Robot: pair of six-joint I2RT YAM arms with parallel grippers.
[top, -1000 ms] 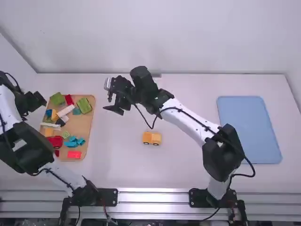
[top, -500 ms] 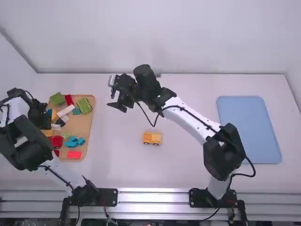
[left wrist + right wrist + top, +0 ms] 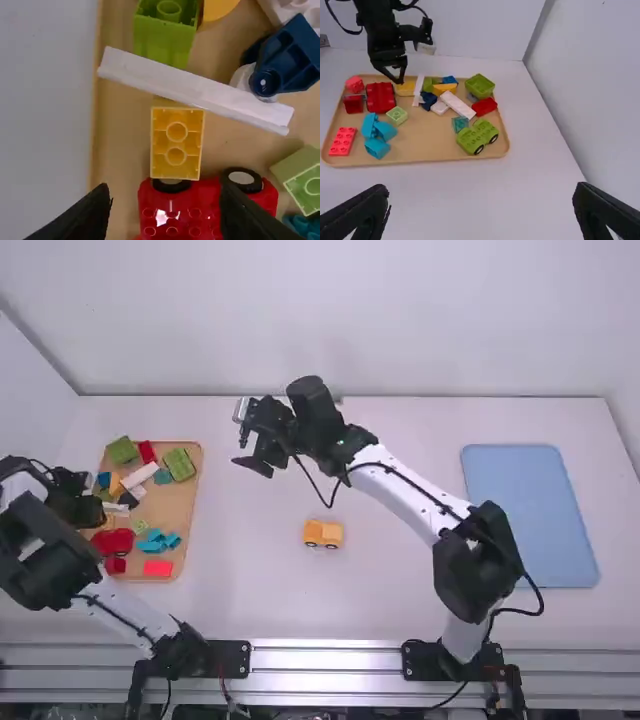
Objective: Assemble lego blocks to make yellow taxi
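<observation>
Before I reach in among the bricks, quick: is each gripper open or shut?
Left gripper: jaws open, holding nothing.
Right gripper: jaws open, holding nothing.

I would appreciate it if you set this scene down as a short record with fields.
surface: white table
parts source: tan tray of mixed blocks
yellow block: in that tray, hollow side up, between white strip and red wheeled piece
yellow vehicle: on the table, between the tan tray and blue tray
left gripper: open, over the tan tray
right gripper: open, above the table
</observation>
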